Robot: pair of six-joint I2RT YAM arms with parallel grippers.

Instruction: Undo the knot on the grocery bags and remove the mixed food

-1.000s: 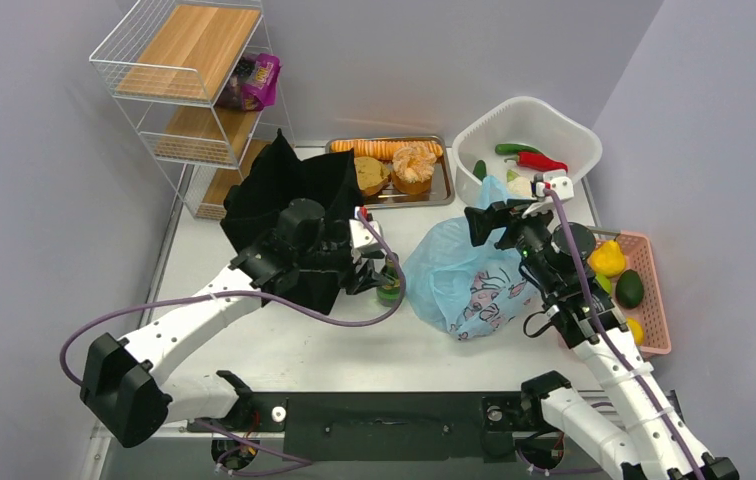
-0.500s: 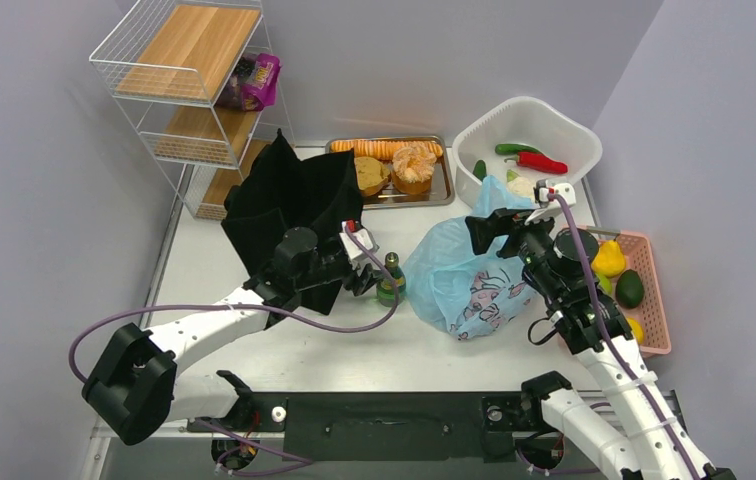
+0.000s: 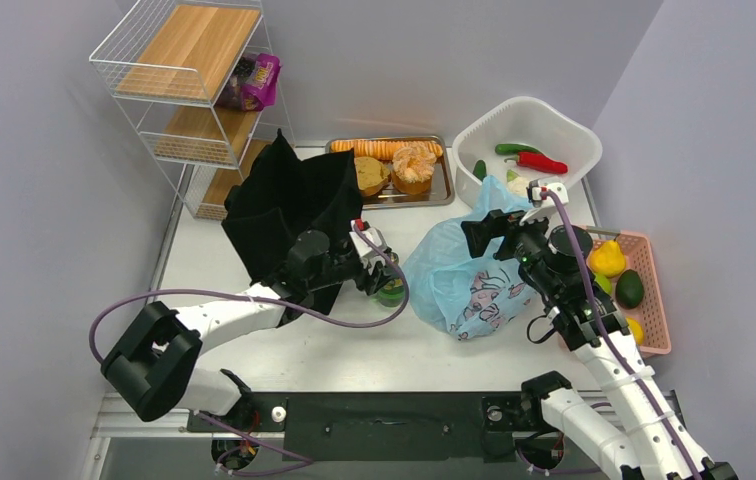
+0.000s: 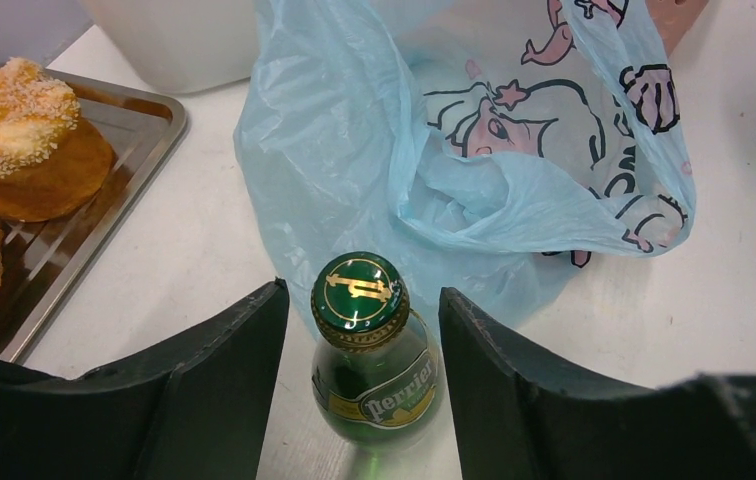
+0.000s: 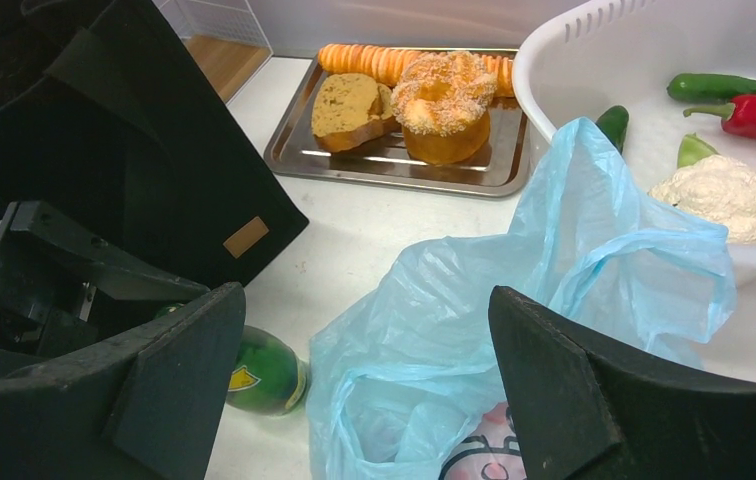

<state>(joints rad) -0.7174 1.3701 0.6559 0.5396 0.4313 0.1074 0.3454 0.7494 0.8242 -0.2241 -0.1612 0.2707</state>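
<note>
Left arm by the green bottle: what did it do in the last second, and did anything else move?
Its elbow swung to the right, and the left end effector edged closer around the green bottle, jaws open either side. Nothing was grabbed or let go. The bottle stayed upright in place; the right end effector stayed open over the pale blue bag; the black tote did not move.

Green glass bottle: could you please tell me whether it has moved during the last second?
No. The green glass bottle stands at the same spot beside the left edge of the thin pale blue plastic bag.
</note>
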